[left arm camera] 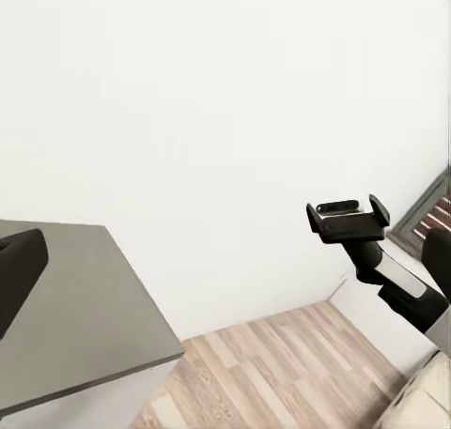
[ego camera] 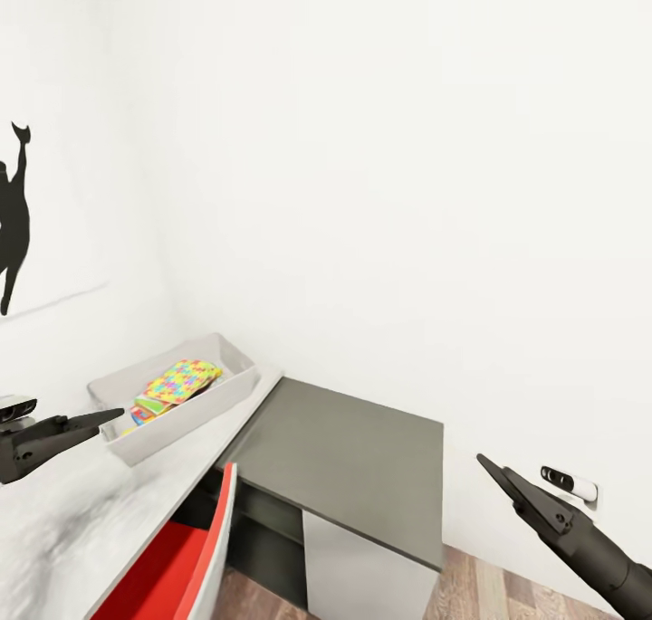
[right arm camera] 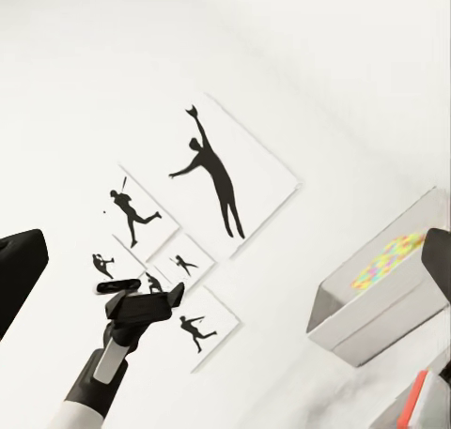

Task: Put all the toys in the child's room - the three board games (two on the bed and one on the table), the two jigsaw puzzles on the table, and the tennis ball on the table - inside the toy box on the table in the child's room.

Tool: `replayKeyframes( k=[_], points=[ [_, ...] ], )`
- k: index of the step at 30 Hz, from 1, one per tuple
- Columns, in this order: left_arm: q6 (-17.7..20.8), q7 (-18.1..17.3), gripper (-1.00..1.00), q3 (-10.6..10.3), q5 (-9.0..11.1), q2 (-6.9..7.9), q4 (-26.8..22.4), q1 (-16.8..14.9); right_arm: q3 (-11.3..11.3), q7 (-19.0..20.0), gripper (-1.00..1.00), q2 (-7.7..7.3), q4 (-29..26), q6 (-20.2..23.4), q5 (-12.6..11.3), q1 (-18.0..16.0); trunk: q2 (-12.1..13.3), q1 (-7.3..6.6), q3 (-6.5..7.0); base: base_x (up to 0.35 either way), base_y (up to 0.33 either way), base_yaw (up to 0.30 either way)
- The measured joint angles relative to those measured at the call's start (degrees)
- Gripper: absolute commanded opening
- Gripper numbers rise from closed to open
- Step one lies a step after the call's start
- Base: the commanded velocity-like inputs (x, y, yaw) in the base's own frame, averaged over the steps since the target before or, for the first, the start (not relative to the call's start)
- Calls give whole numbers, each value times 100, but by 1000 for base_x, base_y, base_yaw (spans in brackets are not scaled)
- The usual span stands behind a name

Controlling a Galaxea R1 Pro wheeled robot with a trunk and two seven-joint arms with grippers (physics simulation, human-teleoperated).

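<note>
The light grey toy box (ego camera: 226,359) (right arm camera: 362,318) stands on the table's light grey top (ego camera: 81,520), against the corner wall. Inside it a multicoloured jigsaw puzzle (ego camera: 183,380) (right arm camera: 388,261) lies tilted on top. Below the puzzle shows a green and red corner of a board game (ego camera: 142,413). My left gripper (ego camera: 113,414) (right arm camera: 141,296) hovers open just left of the box, holding nothing. Out over the floor to the right of the dark top, my right gripper (ego camera: 486,463) (left arm camera: 346,208) stands open and empty. The tennis ball is out of view.
The dark grey top (ego camera: 349,457) (left arm camera: 66,307) joins the light one at the right. A red and white drawer or chair part (ego camera: 186,552) sticks out below the table's front edge. Black baseball silhouettes (right arm camera: 211,171) hang on the left wall. Wood floor (left arm camera: 282,373) lies beyond.
</note>
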Motion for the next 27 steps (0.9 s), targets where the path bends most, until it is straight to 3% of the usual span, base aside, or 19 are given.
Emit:
replayKeyframes(
  k=[12,27],
  points=[
    [0,0,100,0,-2,0,0,0,-169,-4,100,2,124,20,-13,0,0,0,60,0,-8,-250],
    [0,0,100,0,1,0,0,-2,-192,-13,100,7,132,22,-12,-2,-5,1,127,-32,-18,-251]
  ],
)
